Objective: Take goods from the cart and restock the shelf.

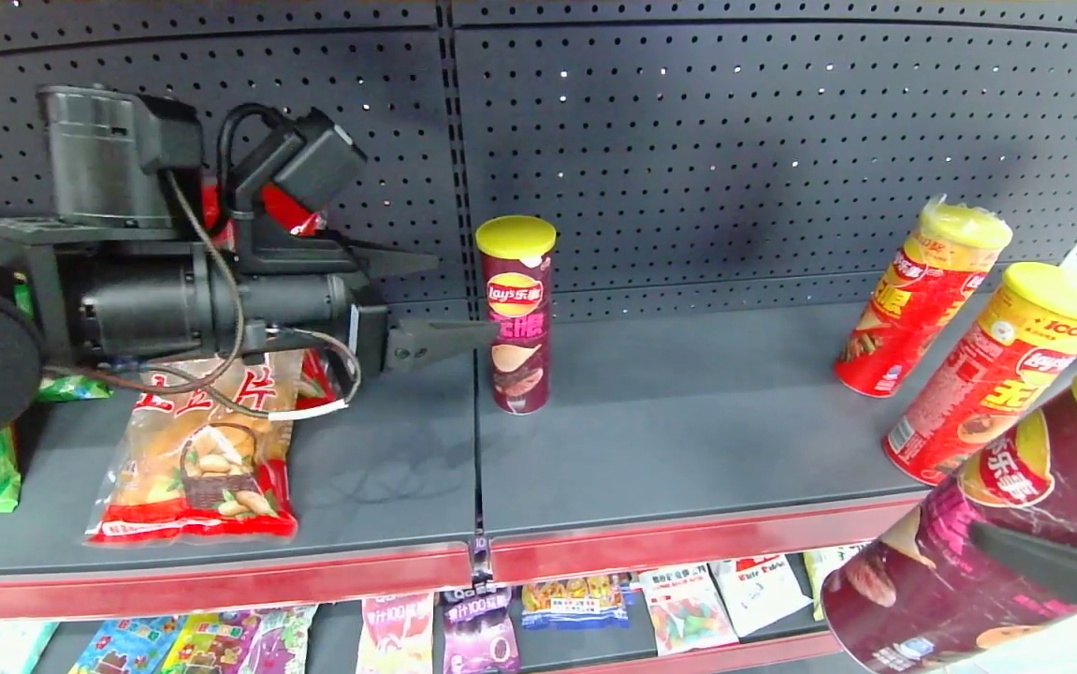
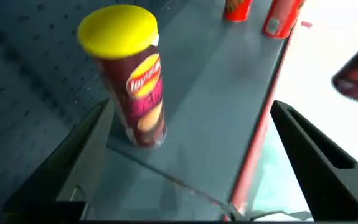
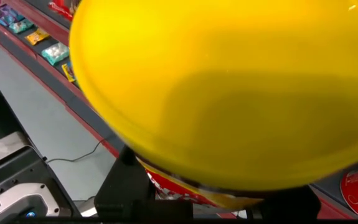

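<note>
The left claw (image 1: 465,296) gapes wide and empty. An upright maroon, yellow-lidded cardboard chip tube (image 1: 516,318) stands just beyond its tips on the dark grey metal shelf (image 1: 688,421). The right claw (image 1: 1043,562) clamps a second maroon tube (image 1: 950,580), tilted, off the shelf's front right.

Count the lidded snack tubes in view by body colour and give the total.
Maroon cardboard tubes with yellow plastic lids: 2, the upright maroon tube on the grey metal shelf and the held maroon tube at the near right.
Red cardboard tubes with yellow plastic lids: 2, the farther red tube and the nearer red tube.
Total: 4.
</note>
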